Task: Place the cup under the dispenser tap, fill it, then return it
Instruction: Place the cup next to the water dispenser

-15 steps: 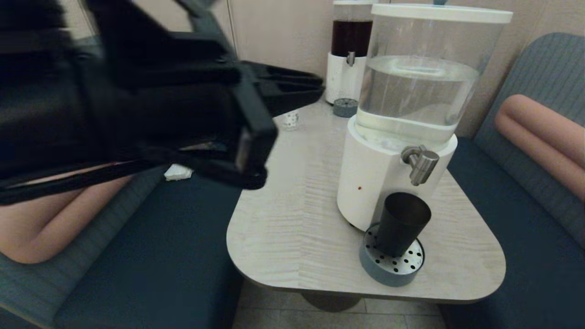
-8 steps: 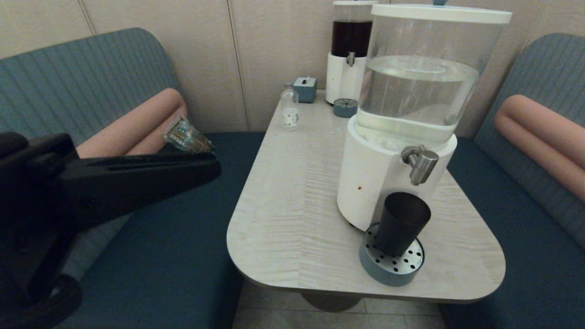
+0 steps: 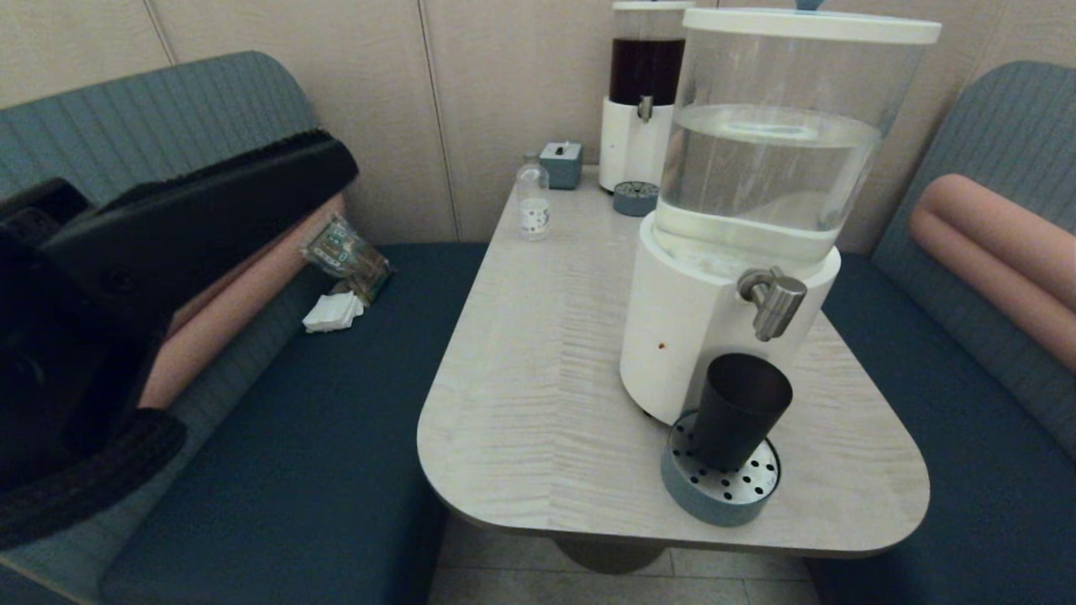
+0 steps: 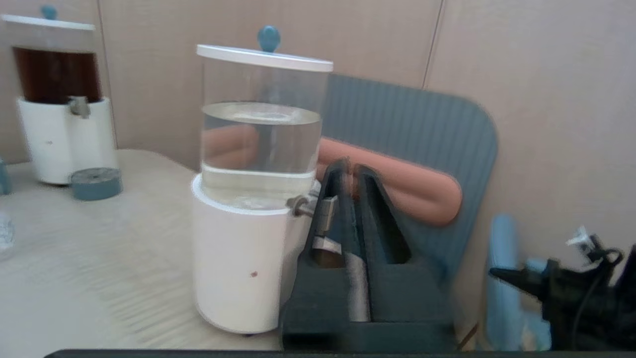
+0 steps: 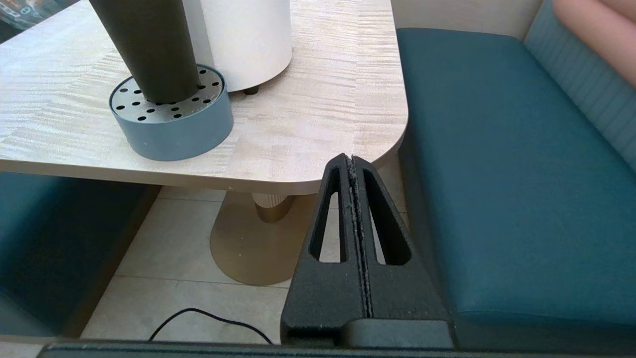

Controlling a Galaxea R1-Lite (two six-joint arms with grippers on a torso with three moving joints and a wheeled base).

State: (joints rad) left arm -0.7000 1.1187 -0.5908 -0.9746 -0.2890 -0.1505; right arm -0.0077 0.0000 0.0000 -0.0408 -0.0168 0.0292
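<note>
The dark tapered cup [image 3: 740, 412] stands upright on a round grey perforated drip tray [image 3: 720, 491], right under the steel dispenser tap [image 3: 773, 302] of the big clear-tank dispenser [image 3: 773, 160]. Nothing holds the cup. My left gripper [image 3: 339, 164] hangs shut at the far left, over the bench and well away from the table; its wrist view looks across at the tap [image 4: 300, 205] past the closed gripper [image 4: 349, 166]. My right gripper [image 5: 351, 158] is shut and empty, low off the table's near right corner, with the cup [image 5: 144, 44] ahead of it.
A pale wooden table [image 3: 546, 378] bears a dark-liquid dispenser [image 3: 643, 92], its small tray [image 3: 635, 198], a small clear bottle [image 3: 532, 206] and a blue-grey box [image 3: 561, 164] at the back. Blue benches flank the table; a packet [image 3: 345, 252] and a tissue [image 3: 332, 313] lie on the left bench.
My left arm has swung out from in front of the head camera, to the left, then tilted its gripper upward. The cup has stayed on the tray.
</note>
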